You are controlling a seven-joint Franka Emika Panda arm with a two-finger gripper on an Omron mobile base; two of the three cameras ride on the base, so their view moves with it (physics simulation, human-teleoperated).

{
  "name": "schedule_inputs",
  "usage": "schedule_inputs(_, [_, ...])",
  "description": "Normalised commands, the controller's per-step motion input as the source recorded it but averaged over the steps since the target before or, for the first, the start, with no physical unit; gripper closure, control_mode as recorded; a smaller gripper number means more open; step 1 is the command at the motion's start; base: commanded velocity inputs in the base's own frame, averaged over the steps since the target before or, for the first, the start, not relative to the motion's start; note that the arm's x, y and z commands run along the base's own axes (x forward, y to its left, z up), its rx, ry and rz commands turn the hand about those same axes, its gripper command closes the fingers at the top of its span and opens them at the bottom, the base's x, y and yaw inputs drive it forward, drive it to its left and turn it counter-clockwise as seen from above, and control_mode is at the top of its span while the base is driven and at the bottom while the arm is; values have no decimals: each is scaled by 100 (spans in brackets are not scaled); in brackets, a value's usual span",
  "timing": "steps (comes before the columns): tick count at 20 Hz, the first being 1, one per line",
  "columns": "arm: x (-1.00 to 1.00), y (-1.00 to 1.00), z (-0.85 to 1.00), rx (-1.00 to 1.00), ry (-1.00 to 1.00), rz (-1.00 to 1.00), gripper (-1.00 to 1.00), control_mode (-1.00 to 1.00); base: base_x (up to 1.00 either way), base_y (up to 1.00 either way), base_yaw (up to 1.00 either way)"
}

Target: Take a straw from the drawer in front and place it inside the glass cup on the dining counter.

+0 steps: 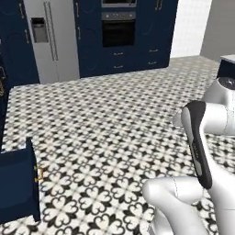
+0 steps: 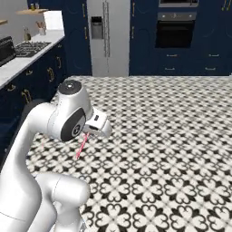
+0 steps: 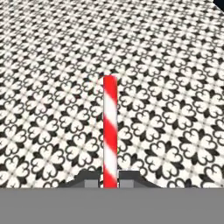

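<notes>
The claw (image 3: pixel 110 180) is closed tight on the straw (image 3: pixel 110 131), which juts out over open patterned floor (image 3: pixel 175 65). The open drawer (image 1: pixel 18 183) sits far left.

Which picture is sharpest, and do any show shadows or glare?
Hand view: the straw between the gripper fingertips is crisp, no shadow on the floor. Right base view: straw thin and soft-edged. Left base view: flat, even light, no glare.
</notes>
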Motion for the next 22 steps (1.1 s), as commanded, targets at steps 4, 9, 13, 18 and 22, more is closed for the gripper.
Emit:
schedule_inputs(4, [0, 0, 0, 0, 0, 0, 100, 100, 68, -54, -53])
schedule_inputs(9, [0, 0, 0, 0, 0, 0, 100, 100, 100, -4, -32])
schedule_inputs(13, [0, 0, 0, 0, 0, 0, 100, 100, 100, 7, -24])
schedule_inputs(18, [0, 0, 0, 0, 0, 0, 100, 100, 100, 14, -22])
schedule_inputs(22, [0, 0, 0, 0, 0, 0, 100, 100, 100, 0, -14])
